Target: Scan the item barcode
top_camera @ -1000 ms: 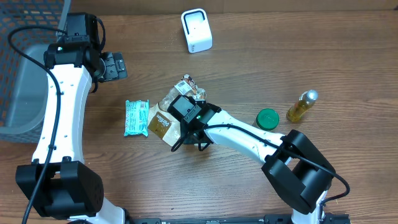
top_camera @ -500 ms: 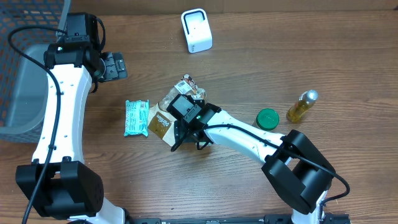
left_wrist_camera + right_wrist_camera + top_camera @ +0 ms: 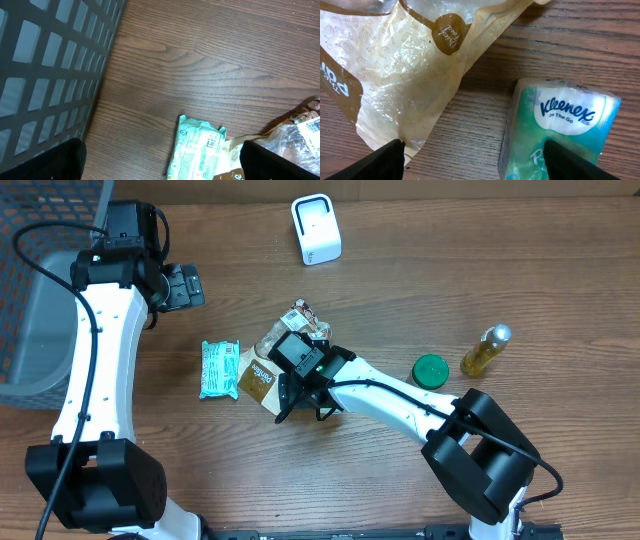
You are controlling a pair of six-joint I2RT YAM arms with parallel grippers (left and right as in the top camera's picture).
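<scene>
Right gripper (image 3: 476,161) wide beside snack bag (image 3: 395,85)

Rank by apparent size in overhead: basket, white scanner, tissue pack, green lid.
1. Grey basket, largest, though cropped.
2. White scanner and tissue pack: too alike to split.
3. Green lid, smallest.

The scanner (image 3: 316,228) stands near the far edge of the tabletop (image 3: 560,270), about halfway along, and the basket (image 3: 55,240) is at the far left corner. In the middle of the tabletop lies the bag (image 3: 262,375), with the tissue pack (image 3: 219,369) just beside it on the left. Over on the right, the round tub (image 3: 430,371) sits just left of the bottle (image 3: 486,349), both well apart from the bag.
</scene>
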